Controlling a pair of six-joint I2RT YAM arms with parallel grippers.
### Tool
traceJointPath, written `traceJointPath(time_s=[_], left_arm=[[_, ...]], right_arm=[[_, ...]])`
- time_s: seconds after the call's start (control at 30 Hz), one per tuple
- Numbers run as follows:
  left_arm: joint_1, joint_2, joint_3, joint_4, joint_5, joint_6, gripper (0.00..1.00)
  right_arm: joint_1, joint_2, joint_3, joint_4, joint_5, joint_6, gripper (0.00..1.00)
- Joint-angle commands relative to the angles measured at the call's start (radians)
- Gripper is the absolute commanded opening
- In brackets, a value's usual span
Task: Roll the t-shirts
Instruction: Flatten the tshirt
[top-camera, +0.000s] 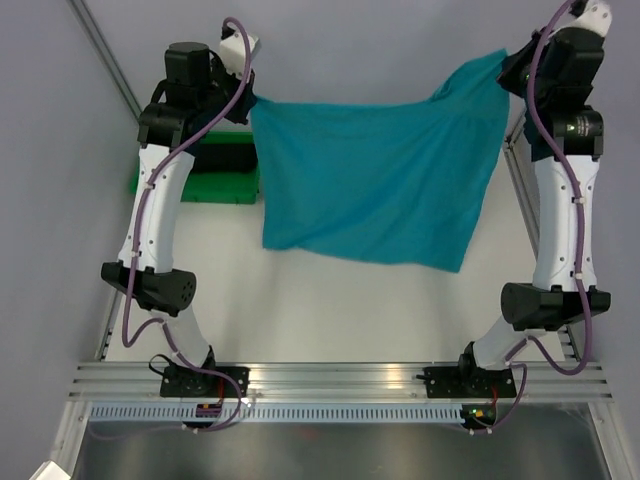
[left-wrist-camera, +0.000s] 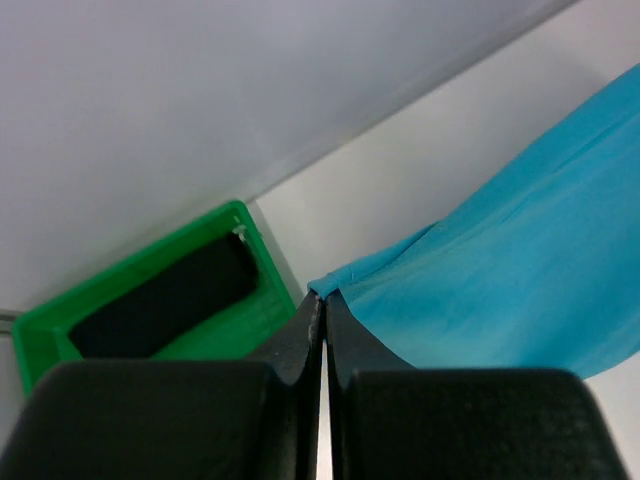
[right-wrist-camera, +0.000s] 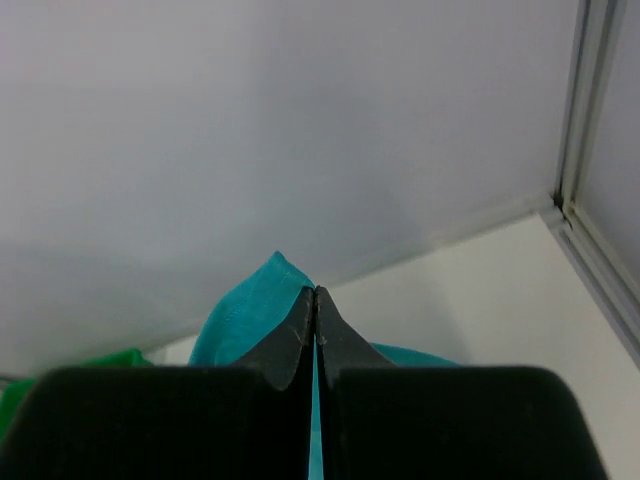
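Table (top-camera: 330, 310): bare white strip on the near side of the cloth, that's my open room to lay down. Teal shirt (top-camera: 370, 180) hangs spread wide above it by 2 top corners, prob. so it drops flat for rolling; can't tell if the low hem touches. Tray (top-camera: 215, 185) sits just beside its left edge and the rail (right-wrist-camera: 585, 110) is close on the R, so there's little side margin. Black shirt (left-wrist-camera: 165, 300) lies in the tray. L gripper (left-wrist-camera: 322, 295) and R gripper (right-wrist-camera: 315, 290) are each pinched closed on 1 corner.
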Motion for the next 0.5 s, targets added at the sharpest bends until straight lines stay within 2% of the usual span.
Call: traceJointPath(time_s=[0.0,0.03,0.13,0.17,0.23,0.27,0.33,0.37,0.43,0.47], left_arm=[[-0.001,0.010,0.112,0.091,-0.077,-0.069,0.02],[-0.001,0.003,0.106,0.111,-0.086,-0.066,0.02],[0.000,-0.033,0.040,0.161,-0.093,-0.058,0.02],[0.000,-0.051,0.002,0.176,-0.085,-0.055,0.02],[0.000,-0.099,-0.124,0.217,-0.068,-0.041,0.02],[0.000,-0.111,-0.161,0.225,-0.068,-0.035,0.02],[0.000,-0.152,-0.282,0.233,-0.074,-0.012,0.02],[0.002,-0.168,-0.331,0.239,-0.076,-0.003,0.02],[0.003,-0.238,-0.518,0.285,-0.079,0.033,0.02],[0.003,-0.264,-0.587,0.297,-0.074,0.048,0.02]], right_arm=[[-0.035,0.023,0.282,0.008,-0.017,-0.010,0.00],[-0.041,0.009,0.291,0.043,-0.021,-0.011,0.00],[-0.055,-0.102,0.168,0.147,-0.048,-0.022,0.00],[-0.055,-0.142,0.037,0.180,-0.057,-0.031,0.00],[-0.055,-0.266,-0.107,0.246,-0.068,-0.042,0.00],[-0.055,-0.308,-0.243,0.255,-0.058,-0.057,0.00],[-0.055,-0.434,-0.387,0.255,-0.014,-0.068,0.00],[-0.055,-0.480,-0.539,0.249,0.000,-0.066,0.00],[-0.057,-0.620,-0.718,0.229,0.015,-0.017,0.00],[-0.055,-0.667,-0.901,0.222,0.014,0.010,0.00]])
